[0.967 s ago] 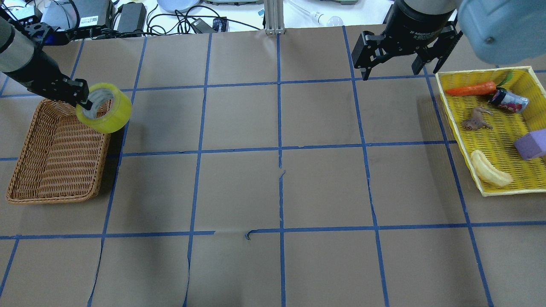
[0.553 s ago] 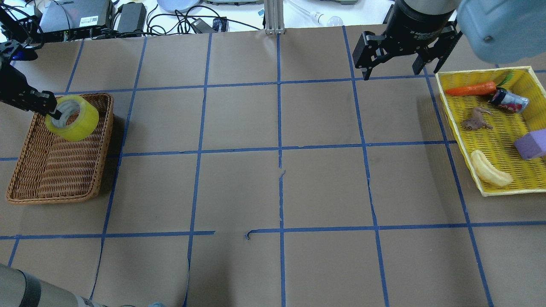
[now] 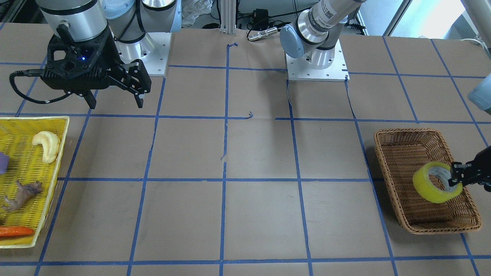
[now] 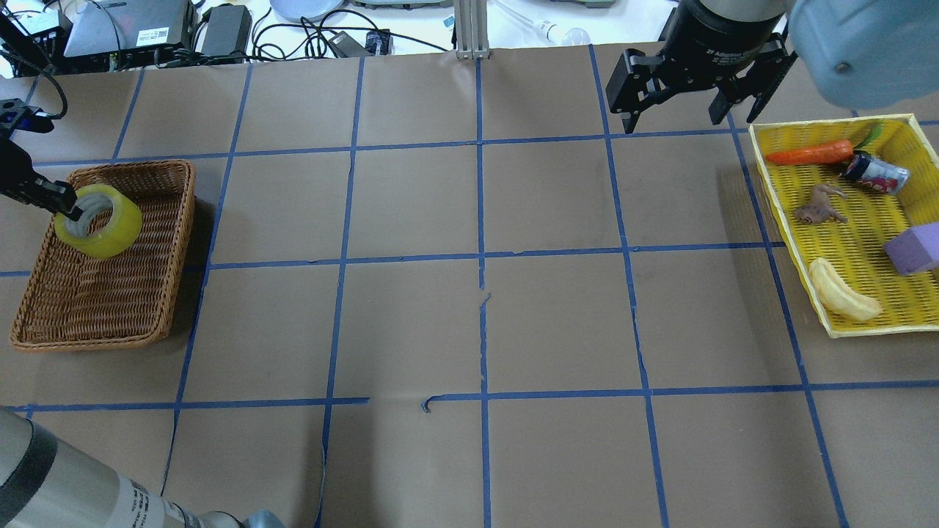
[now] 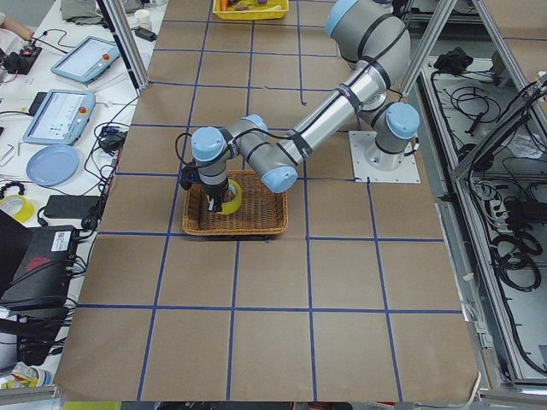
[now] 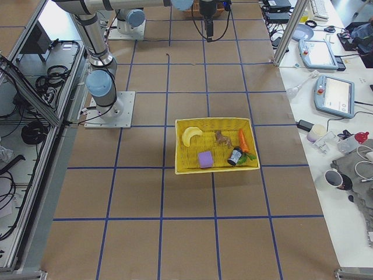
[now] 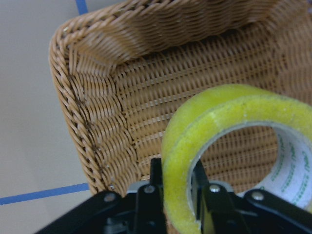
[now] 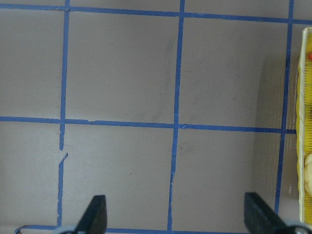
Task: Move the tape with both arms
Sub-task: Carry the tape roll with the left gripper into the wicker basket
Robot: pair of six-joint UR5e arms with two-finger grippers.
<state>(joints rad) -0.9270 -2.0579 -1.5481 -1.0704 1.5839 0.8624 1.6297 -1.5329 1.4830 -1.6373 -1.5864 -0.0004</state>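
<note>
The yellow tape roll (image 4: 99, 221) with its white printed core hangs over the far left part of the brown wicker basket (image 4: 139, 301). My left gripper (image 4: 72, 210) is shut on the roll's wall, one finger inside the core and one outside. The same grip shows in the front view, gripper (image 3: 454, 179) on tape (image 3: 431, 188), and in the left wrist view, gripper (image 7: 176, 195) on tape (image 7: 229, 146). My right gripper (image 4: 675, 99) is open and empty, high over the far right of the table, and also shows in the front view (image 3: 115, 97).
A yellow tray (image 4: 921, 323) at the right edge holds a carrot (image 4: 810, 154), a small can (image 4: 874, 172), a brown figure (image 4: 818, 205), a purple block (image 4: 913, 248) and a pale banana-like piece (image 4: 840, 292). Blue tape lines grid the brown table. Cables and devices lie beyond the far edge.
My left gripper has carried the tape leftward and down, from the basket's far right corner to over its far left part. The right gripper has hardly moved.
</note>
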